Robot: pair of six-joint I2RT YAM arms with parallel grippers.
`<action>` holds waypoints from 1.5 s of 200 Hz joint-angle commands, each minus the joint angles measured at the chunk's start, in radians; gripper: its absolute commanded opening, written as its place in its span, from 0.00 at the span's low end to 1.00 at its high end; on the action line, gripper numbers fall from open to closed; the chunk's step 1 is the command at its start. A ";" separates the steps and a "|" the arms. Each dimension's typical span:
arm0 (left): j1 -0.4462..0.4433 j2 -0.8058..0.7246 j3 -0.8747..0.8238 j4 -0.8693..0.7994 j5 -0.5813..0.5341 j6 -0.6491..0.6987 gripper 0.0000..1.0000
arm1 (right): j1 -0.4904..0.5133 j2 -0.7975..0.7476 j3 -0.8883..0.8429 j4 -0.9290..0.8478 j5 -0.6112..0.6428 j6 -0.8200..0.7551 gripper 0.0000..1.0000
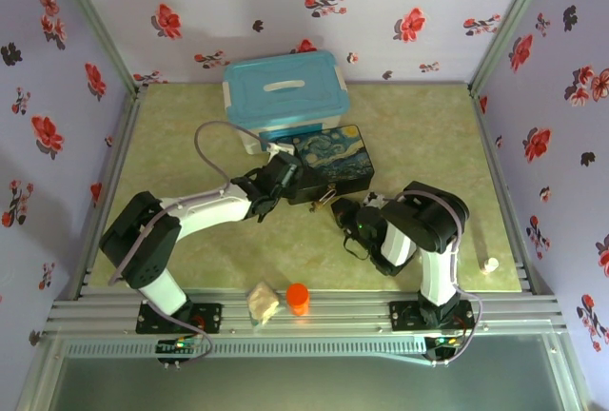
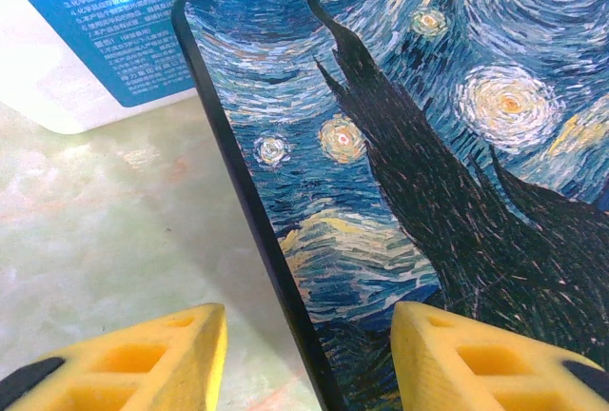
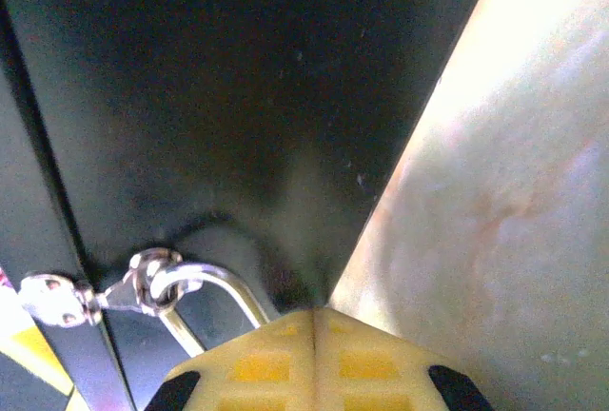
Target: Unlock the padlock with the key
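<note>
The left fingers (image 1: 283, 175) lie at the near-left corner of the painted box (image 1: 335, 156) on the bench (image 1: 419, 135). The right fingers (image 1: 345, 211) are at the box's front face, and a blue-lidded tub (image 1: 284, 88) stands just behind the box.

From the left wrist, the yellow fingers stand apart and released. One is over the bench and the other over the painted lid, with the box's dark edge between them.

From the right wrist, the fingers are clenched tip to tip; whether they pinch the key I cannot tell. Just beside them is the padlock (image 3: 205, 283), its silver shackle threaded through a ring at the box's dark front and its body hidden.
</note>
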 commanded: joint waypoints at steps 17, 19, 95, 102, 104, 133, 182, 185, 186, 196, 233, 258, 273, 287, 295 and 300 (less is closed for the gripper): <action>0.012 0.055 -0.077 -0.210 -0.040 0.053 0.48 | -0.006 0.023 0.014 -0.057 0.046 0.008 0.00; 0.012 0.055 -0.077 -0.210 -0.040 0.053 0.48 | -0.005 0.026 0.015 -0.058 0.045 0.004 0.00; 0.010 0.027 -0.050 -0.239 -0.030 0.044 0.49 | 0.060 -0.136 -0.046 -0.324 0.052 -0.262 0.34; 0.010 0.024 -0.047 -0.240 -0.029 0.045 0.49 | 0.072 -0.163 -0.029 -0.374 0.044 -0.284 0.36; 0.011 0.024 -0.047 -0.241 -0.030 0.045 0.49 | 0.073 -0.168 -0.024 -0.392 0.041 -0.292 0.37; 0.010 0.015 -0.043 -0.247 -0.030 0.046 0.49 | 0.129 -0.249 0.079 -0.638 0.047 -0.400 0.45; 0.010 0.014 -0.050 -0.244 -0.032 0.039 0.49 | 0.156 -0.233 0.194 -0.823 0.063 -0.444 0.45; 0.009 0.016 -0.050 -0.244 -0.031 0.037 0.49 | 0.155 -0.224 0.200 -0.822 0.061 -0.442 0.45; 0.010 0.015 -0.050 -0.243 -0.031 0.038 0.49 | 0.155 -0.221 0.200 -0.821 0.060 -0.442 0.45; 0.010 0.019 -0.048 -0.242 -0.031 0.035 0.49 | 0.158 -0.193 0.210 -0.802 0.054 -0.430 0.45; 0.010 0.019 -0.045 -0.243 -0.029 0.035 0.50 | 0.175 -0.099 0.221 -0.719 0.069 -0.373 0.39; 0.010 0.019 -0.043 -0.247 -0.030 0.035 0.50 | 0.180 -0.066 0.216 -0.676 0.098 -0.347 0.31; 0.010 0.023 -0.041 -0.248 -0.029 0.033 0.50 | 0.179 -0.066 0.211 -0.672 0.123 -0.336 0.28; 0.010 0.026 -0.039 -0.250 -0.030 0.032 0.50 | 0.180 -0.071 0.211 -0.683 0.139 -0.340 0.21; 0.009 0.026 -0.037 -0.251 -0.029 0.031 0.50 | 0.180 -0.073 0.215 -0.690 0.141 -0.347 0.16; 0.010 0.026 -0.037 -0.250 -0.030 0.030 0.50 | 0.179 -0.072 0.216 -0.695 0.140 -0.350 0.13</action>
